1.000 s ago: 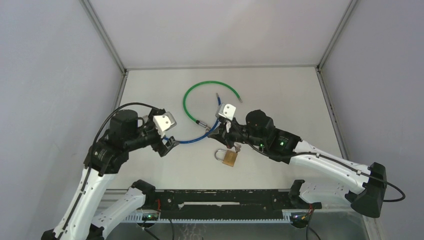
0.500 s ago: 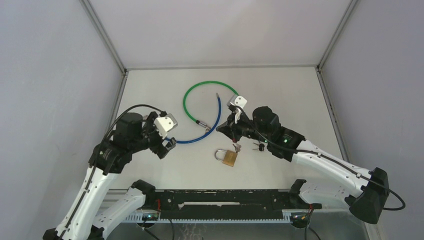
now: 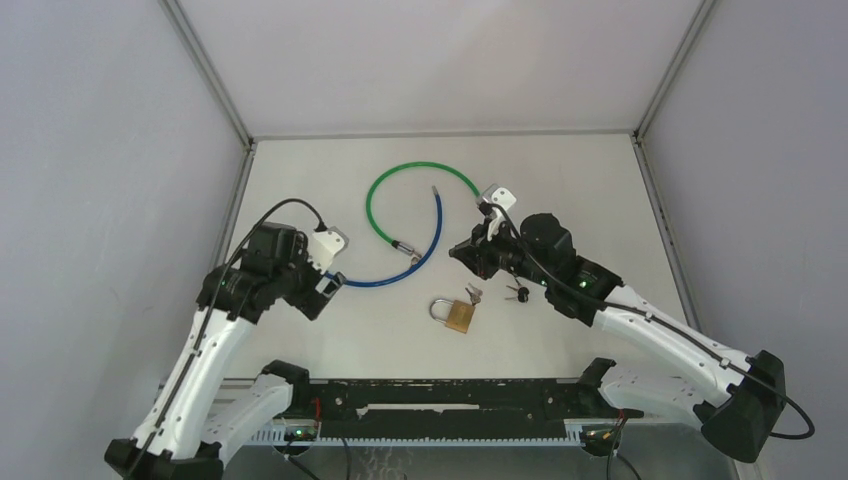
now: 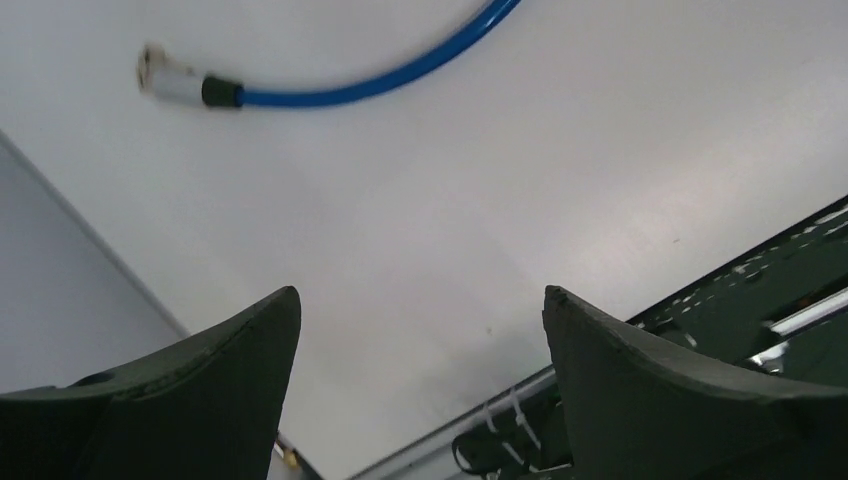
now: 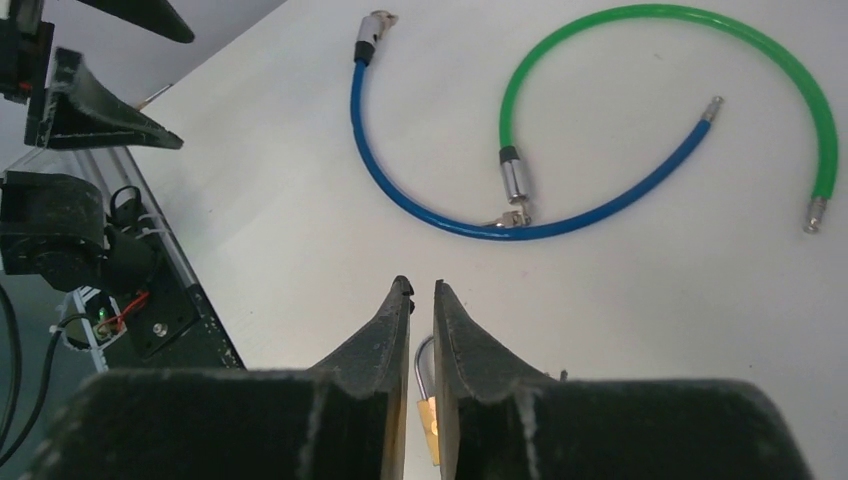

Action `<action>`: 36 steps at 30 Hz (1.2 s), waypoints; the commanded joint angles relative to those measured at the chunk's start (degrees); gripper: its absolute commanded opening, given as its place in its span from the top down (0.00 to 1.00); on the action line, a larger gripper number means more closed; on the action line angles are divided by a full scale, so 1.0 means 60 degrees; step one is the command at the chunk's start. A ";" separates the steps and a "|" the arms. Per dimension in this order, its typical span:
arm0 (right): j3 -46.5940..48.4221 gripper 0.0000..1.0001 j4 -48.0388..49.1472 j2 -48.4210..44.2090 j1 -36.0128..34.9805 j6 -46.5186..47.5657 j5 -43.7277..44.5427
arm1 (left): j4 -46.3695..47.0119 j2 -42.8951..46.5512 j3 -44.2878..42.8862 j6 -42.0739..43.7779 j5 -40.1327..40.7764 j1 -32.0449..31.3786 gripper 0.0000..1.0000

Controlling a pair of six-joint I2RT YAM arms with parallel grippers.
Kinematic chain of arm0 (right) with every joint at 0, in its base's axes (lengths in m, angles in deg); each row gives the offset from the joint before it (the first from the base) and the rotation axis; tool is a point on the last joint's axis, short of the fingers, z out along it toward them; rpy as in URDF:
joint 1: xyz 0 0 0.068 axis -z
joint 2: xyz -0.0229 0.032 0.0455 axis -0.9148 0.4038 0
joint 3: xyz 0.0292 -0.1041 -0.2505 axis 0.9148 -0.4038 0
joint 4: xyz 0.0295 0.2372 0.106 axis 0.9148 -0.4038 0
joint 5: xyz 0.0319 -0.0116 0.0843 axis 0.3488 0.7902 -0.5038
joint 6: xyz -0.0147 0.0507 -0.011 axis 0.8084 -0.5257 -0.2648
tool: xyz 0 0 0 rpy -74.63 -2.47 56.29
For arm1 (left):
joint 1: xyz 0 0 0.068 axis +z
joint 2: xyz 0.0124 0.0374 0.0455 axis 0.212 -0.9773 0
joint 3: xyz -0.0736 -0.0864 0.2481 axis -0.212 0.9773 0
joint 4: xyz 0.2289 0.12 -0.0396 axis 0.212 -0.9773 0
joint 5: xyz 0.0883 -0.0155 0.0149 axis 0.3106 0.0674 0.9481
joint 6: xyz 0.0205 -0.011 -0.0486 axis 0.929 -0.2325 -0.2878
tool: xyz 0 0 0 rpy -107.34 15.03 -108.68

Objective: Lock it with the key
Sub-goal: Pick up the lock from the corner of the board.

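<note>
A brass padlock (image 3: pixel 458 315) lies on the white table near the front centre, its shackle pointing left. A small key (image 3: pixel 471 294) rests against its far side, and more dark keys (image 3: pixel 517 293) lie just to the right. My right gripper (image 3: pixel 460 251) hovers a little beyond the padlock; in the right wrist view its fingers (image 5: pixel 418 285) are shut with only a thin slit and hold nothing. The padlock (image 5: pixel 428 420) shows through that slit. My left gripper (image 3: pixel 325 290) is open and empty at the blue cable's left end; in the left wrist view (image 4: pixel 420 295) it is over bare table.
A blue cable (image 3: pixel 405 268) and a green cable (image 3: pixel 400 178) curve across the middle of the table, touching at a metal ferrule (image 5: pixel 513 180). The blue cable's end cap (image 4: pixel 170 80) lies beyond my left fingers. The black rail (image 3: pixel 450 395) runs along the front edge.
My right gripper has pulled back from the key at the padlock, moving up and to the right. My left gripper has drawn back to the left, toward the front.
</note>
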 commanded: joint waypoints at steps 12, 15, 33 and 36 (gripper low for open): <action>-0.0558 0.77 0.0115 -0.0370 0.0248 -0.0387 0.0024 | 0.0150 -0.2563 0.0040 0.4221 0.2795 0.8498 0.17; -0.0559 0.77 0.0221 -0.0292 0.0226 -0.0306 -0.0202 | 0.1060 -0.3173 0.0579 0.5163 0.3097 0.9744 0.25; 0.0061 0.76 0.0189 0.0303 -0.0567 0.0279 0.0216 | 0.4590 -0.7340 0.0577 0.6894 0.3248 1.1541 0.54; 0.0260 0.76 0.0072 0.0511 -0.0708 0.0453 0.0230 | 0.4342 -0.7927 0.0237 0.6086 0.3105 1.1555 0.61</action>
